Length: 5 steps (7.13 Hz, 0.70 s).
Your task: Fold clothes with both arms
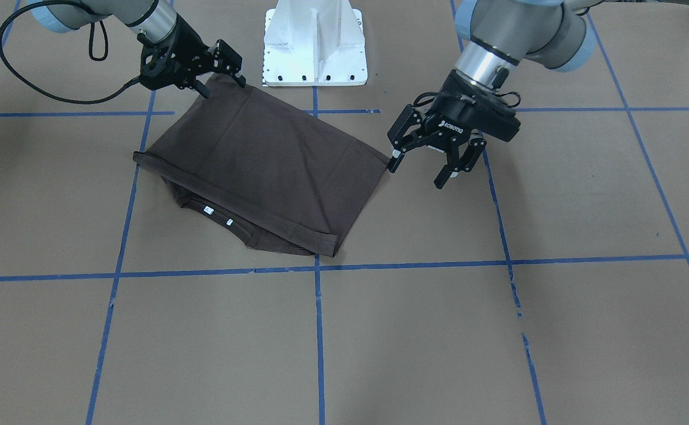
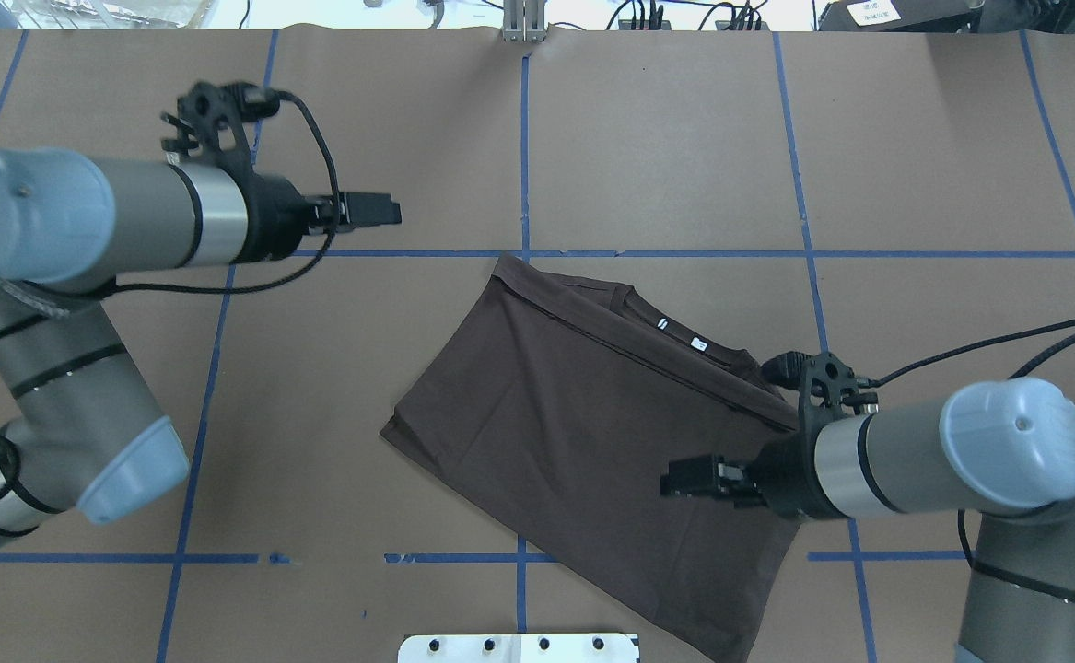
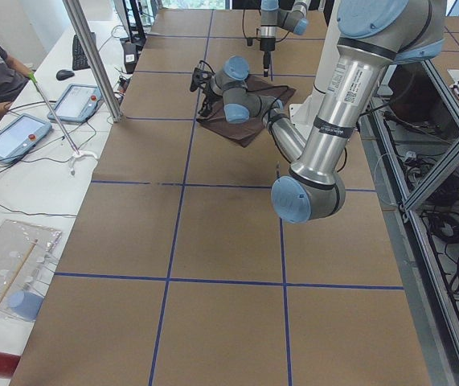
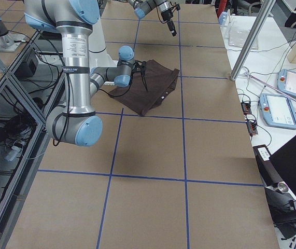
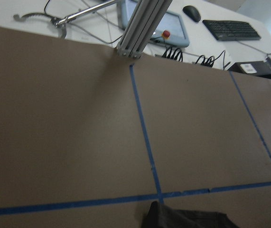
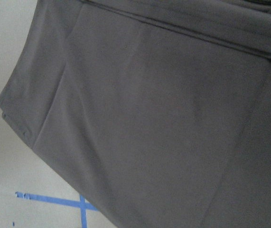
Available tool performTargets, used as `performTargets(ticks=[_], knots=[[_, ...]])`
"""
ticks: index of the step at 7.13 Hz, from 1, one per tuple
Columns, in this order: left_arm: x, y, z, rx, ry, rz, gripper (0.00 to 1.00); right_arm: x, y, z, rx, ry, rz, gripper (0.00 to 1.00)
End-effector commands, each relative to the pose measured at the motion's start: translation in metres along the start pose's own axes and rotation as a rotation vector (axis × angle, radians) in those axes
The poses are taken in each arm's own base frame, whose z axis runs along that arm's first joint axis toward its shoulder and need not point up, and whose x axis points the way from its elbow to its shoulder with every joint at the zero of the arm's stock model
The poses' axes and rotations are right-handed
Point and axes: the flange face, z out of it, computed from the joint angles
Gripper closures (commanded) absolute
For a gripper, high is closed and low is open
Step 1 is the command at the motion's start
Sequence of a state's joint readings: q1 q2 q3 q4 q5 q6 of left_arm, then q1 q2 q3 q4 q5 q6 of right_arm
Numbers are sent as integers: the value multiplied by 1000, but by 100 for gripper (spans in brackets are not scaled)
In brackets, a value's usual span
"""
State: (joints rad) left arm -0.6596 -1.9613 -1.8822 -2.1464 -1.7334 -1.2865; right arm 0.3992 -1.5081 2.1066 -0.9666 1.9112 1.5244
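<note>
One folded T-shirt (image 1: pixel 261 159), left hand (image 1: pixel 421 170) spread

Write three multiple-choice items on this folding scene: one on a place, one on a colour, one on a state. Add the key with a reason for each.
1. What lies under the right arm's black two-finger tool?
A. the dark brown folded T-shirt
B. a cardboard box
C. a blue towel

2. What colour are the tape lines on the brown table cover?
A. red
B. blue
C. yellow

3. In what state is the left arm's black tool?
A. shut on the shirt
B. shut and empty
C. open and empty

Key:
1 A, since the right wrist view is filled with the shirt's cloth.
2 B, since the grid is blue in every view.
3 C, since the front-facing view shows its fingers apart beside the shirt's corner with nothing between them.
</note>
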Motion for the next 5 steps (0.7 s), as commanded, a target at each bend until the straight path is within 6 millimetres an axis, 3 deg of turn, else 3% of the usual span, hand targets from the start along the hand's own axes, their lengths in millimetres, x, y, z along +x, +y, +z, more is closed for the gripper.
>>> performTargets(ticks=[1, 2, 3, 4, 5], knots=[[-19, 68, 53, -148, -98, -107, 0, -8, -52, -13, 86, -19, 28, 0], [-29, 104, 77, -200, -145, -158, 0, -16, -75, -26, 137, -40, 39, 0], [-35, 112, 89, -215, -175, -209, 0, -20, -96, -31, 175, -47, 48, 0], [-36, 129, 98, -235, -213, -269, 0, -18, -108, -32, 193, -42, 58, 0], [-32, 130, 99, -243, -257, -276, 1, -17, -111, -34, 200, -41, 62, 0]])
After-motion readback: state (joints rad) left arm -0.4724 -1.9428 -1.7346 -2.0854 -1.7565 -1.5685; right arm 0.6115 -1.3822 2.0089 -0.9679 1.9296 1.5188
